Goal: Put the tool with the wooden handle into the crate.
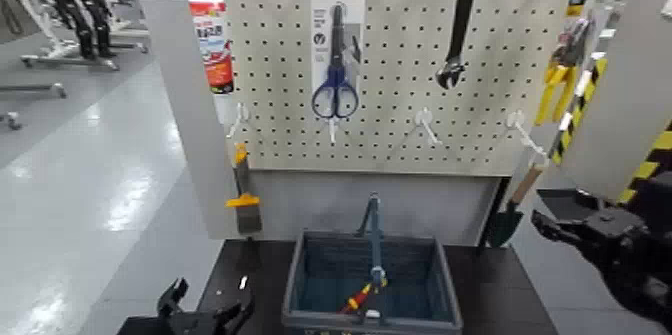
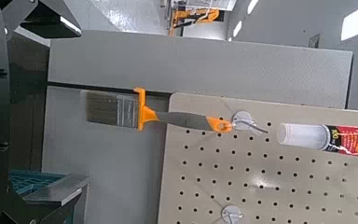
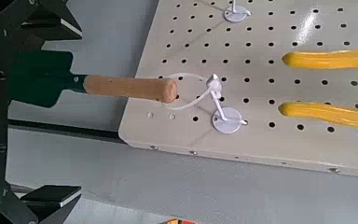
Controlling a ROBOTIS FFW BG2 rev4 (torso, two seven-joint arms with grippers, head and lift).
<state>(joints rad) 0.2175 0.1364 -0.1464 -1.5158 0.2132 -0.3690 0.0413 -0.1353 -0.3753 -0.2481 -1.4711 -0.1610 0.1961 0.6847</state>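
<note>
1. Trowel (image 1: 509,215) hangs by its cord from 1 hook (image 1: 525,137), right of the crate (image 1: 300,290).
2. Right gripper (image 1: 586,233) is beside it, jaws apart — centre them, close gently, then lift cord free.

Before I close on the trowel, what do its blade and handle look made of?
Blade: probably metal, dark green coating, judging by its smooth, even colour. Handle: seemingly bare or lightly finished wood, given the tan surface with fine speckled grain.

The head view looks forward and down at the pegboard (image 1: 400,59) from farthest back. Both wrist views face the same board sideways, much closer in.
</note>
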